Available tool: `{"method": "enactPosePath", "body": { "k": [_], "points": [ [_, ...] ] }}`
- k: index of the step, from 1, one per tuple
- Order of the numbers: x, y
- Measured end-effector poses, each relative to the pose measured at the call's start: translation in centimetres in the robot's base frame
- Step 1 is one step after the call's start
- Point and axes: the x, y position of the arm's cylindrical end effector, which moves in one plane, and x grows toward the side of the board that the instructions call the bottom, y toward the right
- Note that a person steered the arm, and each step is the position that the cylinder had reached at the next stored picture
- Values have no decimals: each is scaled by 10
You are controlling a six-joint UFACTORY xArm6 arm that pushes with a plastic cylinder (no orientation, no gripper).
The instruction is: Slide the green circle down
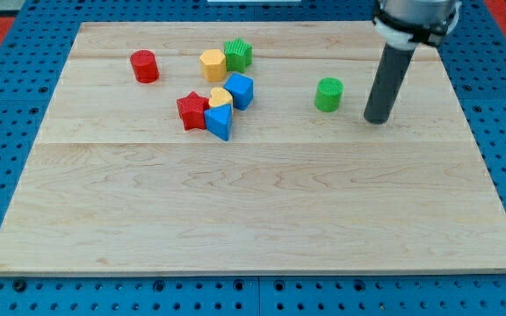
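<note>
The arm ends in a straight dark grey cylindrical rod. A white collar joins it to a wider dark housing above. My tip is blunt.

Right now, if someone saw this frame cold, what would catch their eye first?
First, the dark rod coming down from the view's top right, my tip resting on the wooden board just right of the lone green circle, with a small gap between them. Next, the tight cluster at upper centre: yellow hexagon, green star, blue blocks, red star. A red cylinder sits alone further left.
</note>
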Motion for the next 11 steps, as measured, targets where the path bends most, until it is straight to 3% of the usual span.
{"method": "enactPosePath", "body": {
  "k": [1, 2, 6, 8, 11],
  "points": [
    [-58, 0],
    [-70, -22],
    [-4, -86],
    [24, -61],
    [104, -12]
  ]
}}
